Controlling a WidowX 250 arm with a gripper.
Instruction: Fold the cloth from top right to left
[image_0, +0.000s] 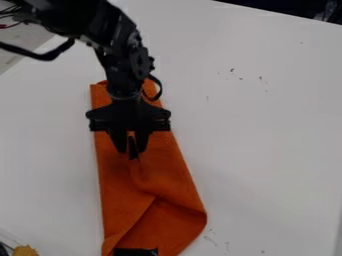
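The black gripper hangs from the upper left over the upper middle of the orange cloth, covering part of it. The cloth lies as a long, narrow, folded strip from upper left down to the bottom edge. Its left edge is nearly straight, while its right side slants outward to a rounded bulge low down. A small ridge runs down from just below the gripper, and a diagonal fold line crosses the lower part. Whether the gripper holds cloth is hard to make out.
The white table extends on both sides of the cloth. A black object sits at the cloth's bottom end, and a yellow item lies in the bottom left corner. Dark cables hang at the upper left.
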